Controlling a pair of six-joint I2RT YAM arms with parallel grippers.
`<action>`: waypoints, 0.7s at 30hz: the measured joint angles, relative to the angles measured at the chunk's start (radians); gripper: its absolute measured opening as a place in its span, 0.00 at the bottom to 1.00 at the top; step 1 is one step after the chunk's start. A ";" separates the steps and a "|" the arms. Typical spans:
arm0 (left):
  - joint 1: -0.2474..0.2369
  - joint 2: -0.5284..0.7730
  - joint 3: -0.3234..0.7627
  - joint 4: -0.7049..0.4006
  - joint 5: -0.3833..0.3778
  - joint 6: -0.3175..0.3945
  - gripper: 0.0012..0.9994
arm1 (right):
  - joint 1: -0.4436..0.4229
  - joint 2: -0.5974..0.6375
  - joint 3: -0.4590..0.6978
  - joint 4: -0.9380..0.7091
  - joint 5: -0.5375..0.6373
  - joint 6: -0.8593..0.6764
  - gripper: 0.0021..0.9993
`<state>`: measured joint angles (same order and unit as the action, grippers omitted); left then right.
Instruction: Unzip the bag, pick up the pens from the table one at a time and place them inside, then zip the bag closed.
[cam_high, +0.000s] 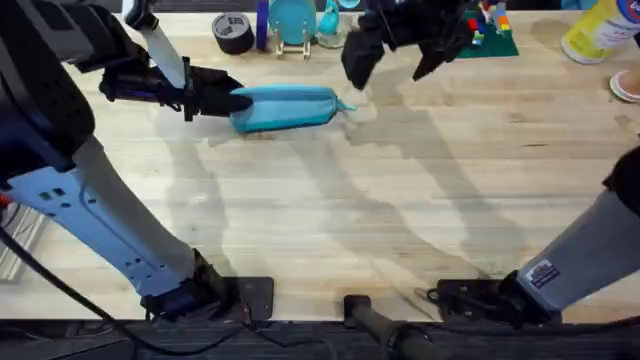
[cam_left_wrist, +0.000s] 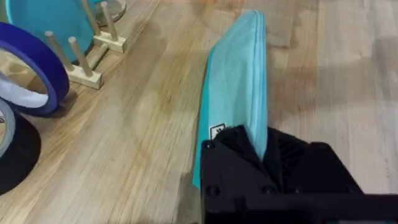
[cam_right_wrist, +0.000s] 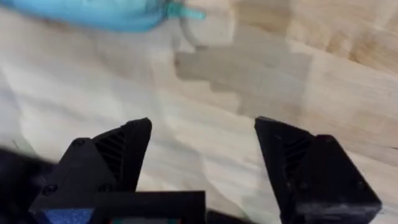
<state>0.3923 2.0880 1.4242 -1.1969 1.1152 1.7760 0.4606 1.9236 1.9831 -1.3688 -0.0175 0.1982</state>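
Light blue fabric marks the bag (cam_high: 288, 107), which lies lengthwise on the far part of the table (cam_high: 400, 210), between our two grippers. We have the left gripper (cam_high: 232, 100) clamped on the bag's left end; in the left wrist view the black fingers (cam_left_wrist: 239, 146) pinch the cloth just beside a small white label (cam_left_wrist: 216, 132). Our right gripper (cam_high: 385, 65) hangs just beyond the bag's right end, apart from it, its fingers (cam_right_wrist: 118, 152) spread wide over bare wood. A short pale blue zipper tab (cam_right_wrist: 181, 12) sticks out from that rounded end toward it.

Soft and slightly puffed, the bag is long with rounded ends, and a stitched seam runs along its upper edge. Its cloth is smooth and matte. We see pale planks with visible grain in the tabletop. Behind the bag stand a roll of black tape (cam_high: 233, 33) and a blue plate in a wooden dowel rack (cam_high: 293, 28).
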 joint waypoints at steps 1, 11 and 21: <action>0.000 0.000 0.000 0.000 0.000 0.000 0.04 | 0.000 0.000 0.000 -0.024 -0.007 -0.038 1.00; 0.000 0.000 0.000 0.000 0.000 0.000 0.04 | 0.004 0.000 0.000 -0.050 -0.029 -0.398 1.00; 0.000 0.000 0.000 0.000 0.000 0.000 0.04 | 0.073 0.000 0.000 -0.006 -0.028 -0.648 1.00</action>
<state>0.3923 2.0880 1.4242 -1.1969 1.1149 1.7760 0.5332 1.9240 1.9831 -1.3750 -0.0456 -0.4495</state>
